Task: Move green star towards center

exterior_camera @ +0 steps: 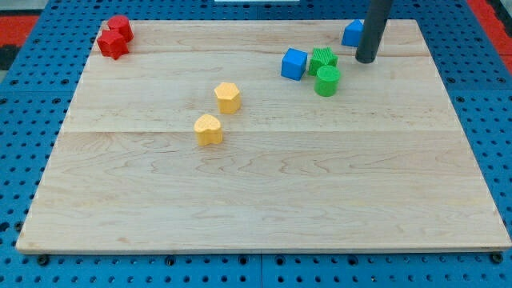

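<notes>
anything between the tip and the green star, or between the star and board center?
Nothing between my tip and the green star block: it sits just to the star's right. Toward centre, the green cylinder block touches the star's lower side and the blue cube block sits close on its left, crowding that path.

Star (322, 58) between cube (294, 63) and end effector (366, 59)
</notes>
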